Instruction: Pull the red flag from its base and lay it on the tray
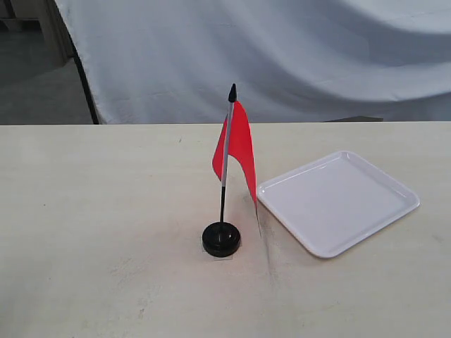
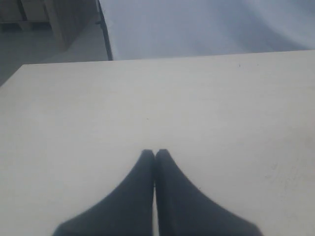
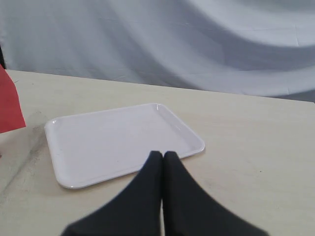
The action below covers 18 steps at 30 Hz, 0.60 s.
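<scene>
The red flag stands upright, its grey-and-black stick set in the round black base near the middle of the table. Just right of it lies the white square tray, with nothing on it. Neither arm shows in the exterior view. My left gripper is shut with nothing in it, above bare tabletop. My right gripper is shut and holds nothing, its tips well up and short of the tray. A corner of the red flag shows at the edge of the right wrist view.
The pale wooden table stretches wide to the left of the flag and in front of it. A white cloth backdrop hangs behind the far edge. A dark pole stands at the back left.
</scene>
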Tool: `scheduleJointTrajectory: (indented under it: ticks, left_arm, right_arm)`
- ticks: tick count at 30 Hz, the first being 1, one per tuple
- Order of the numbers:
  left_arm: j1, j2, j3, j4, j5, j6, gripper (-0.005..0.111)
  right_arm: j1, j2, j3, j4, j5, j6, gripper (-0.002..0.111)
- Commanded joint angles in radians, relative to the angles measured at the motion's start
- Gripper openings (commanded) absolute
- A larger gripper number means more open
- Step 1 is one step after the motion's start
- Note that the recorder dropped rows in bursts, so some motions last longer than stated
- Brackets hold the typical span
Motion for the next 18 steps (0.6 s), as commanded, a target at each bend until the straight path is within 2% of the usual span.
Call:
scheduleJointTrajectory:
  ticks: [1,9,18]
  left_arm:
    - [0.002,-0.003,0.002,0.003,-0.005,-0.006,0.0]
    - [0.002,-0.003,0.002,0.003,-0.005,-0.006,0.0]
    - [0.002,-0.003,0.002,0.003,-0.005,-0.006,0.0]
  right_arm:
    - [-0.003,-0.005,0.003,-0.004,-0.007,0.0,-0.001]
    - [-0.003,-0.005,0.003,0.025,-0.07,0.004,-0.001]
    - [-0.003,-0.005,0.003,0.052,-0.43,0.004,-0.001]
